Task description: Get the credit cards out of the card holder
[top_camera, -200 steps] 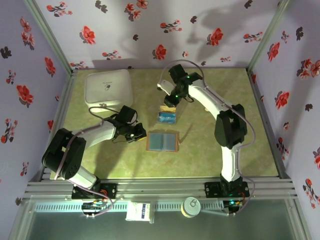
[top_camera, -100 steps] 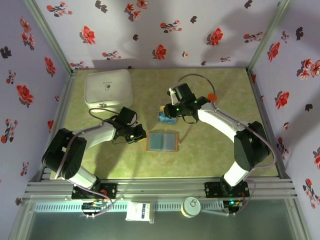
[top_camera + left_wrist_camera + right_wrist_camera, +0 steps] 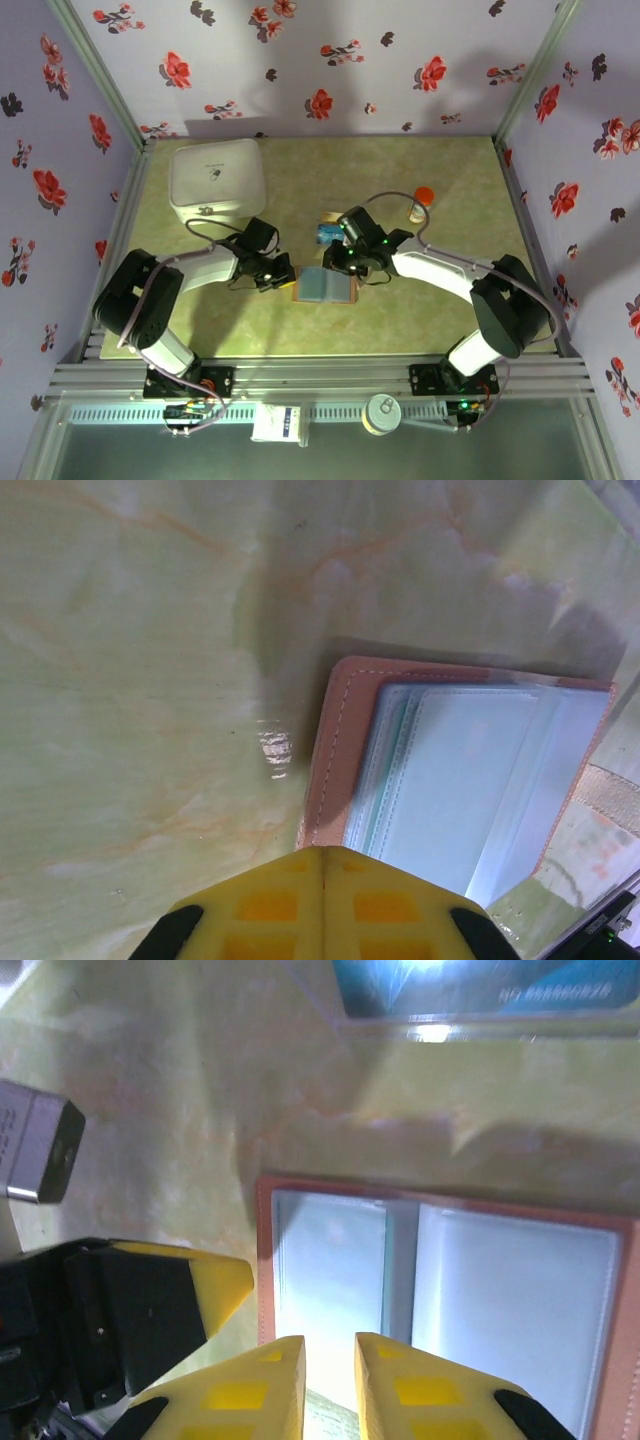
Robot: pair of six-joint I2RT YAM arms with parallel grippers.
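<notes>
The card holder (image 3: 325, 285) lies open flat on the table (image 3: 450, 200) between both arms. The left gripper (image 3: 322, 852) is pinched shut at its edge, holding nothing; the right gripper (image 3: 330, 1345) hovers barely parted, empty. It looks light and floppy (likely to slide), so I'd pin one flap and pick at a pocket mouth

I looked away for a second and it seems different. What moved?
The right gripper swung back from the far side of the table, past the clear box, and now hangs over the open card holder, jaws slightly apart, holding nothing. The left gripper stayed at the holder's left edge, shut. The holder, clear box and white box have not moved.
</notes>
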